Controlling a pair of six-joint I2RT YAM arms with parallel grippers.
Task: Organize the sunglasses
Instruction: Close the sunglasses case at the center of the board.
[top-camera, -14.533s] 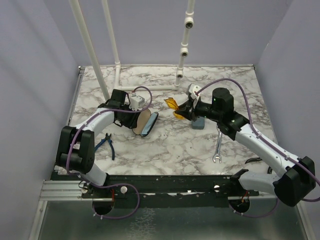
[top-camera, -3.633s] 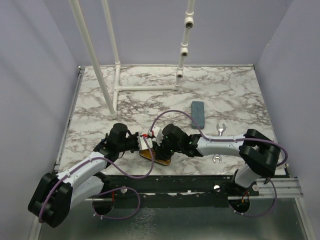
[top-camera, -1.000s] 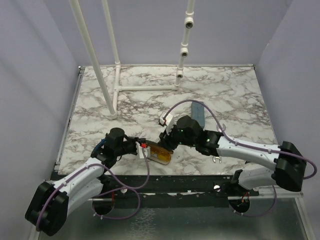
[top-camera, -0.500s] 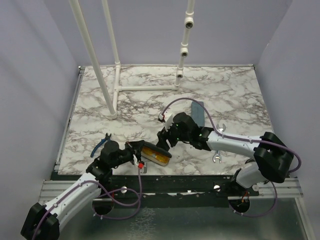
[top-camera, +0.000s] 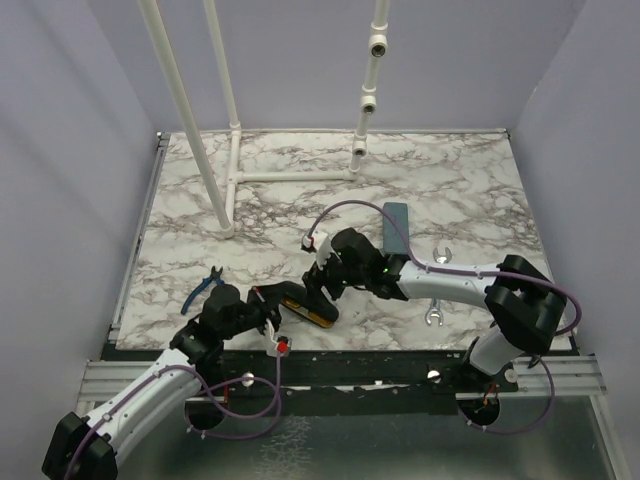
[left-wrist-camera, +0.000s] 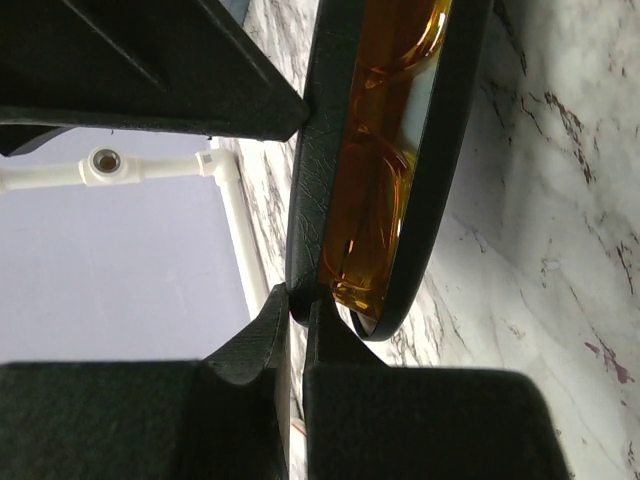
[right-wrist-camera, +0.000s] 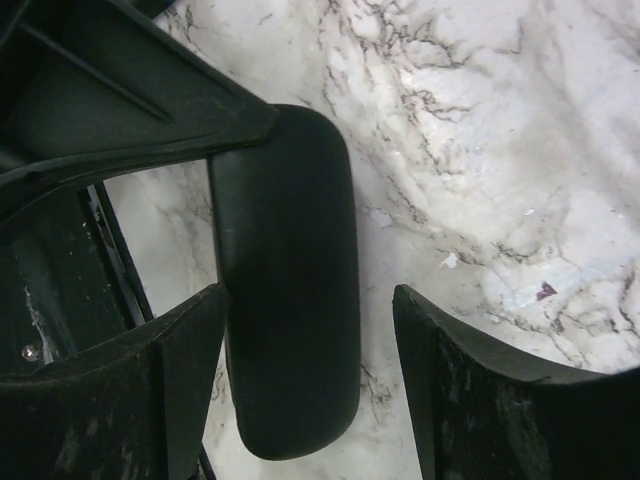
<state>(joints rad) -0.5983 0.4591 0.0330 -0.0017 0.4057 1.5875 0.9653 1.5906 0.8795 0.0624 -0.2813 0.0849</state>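
Sunglasses (left-wrist-camera: 375, 190), orange, half hidden in black case (right-wrist-camera: 290, 280); left claw (left-wrist-camera: 297, 305) pinches its rim; right claw (right-wrist-camera: 308, 300) spread open.

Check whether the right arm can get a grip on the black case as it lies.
Probably yes. The right gripper stands open with the black case between its fingers, nothing else in the gap. The left gripper, shut on the case's rim at one end, looks clear of them.

Orange sunglasses (left-wrist-camera: 375, 200) mostly hidden inside black case (left-wrist-camera: 322, 150); case top cropped at edge
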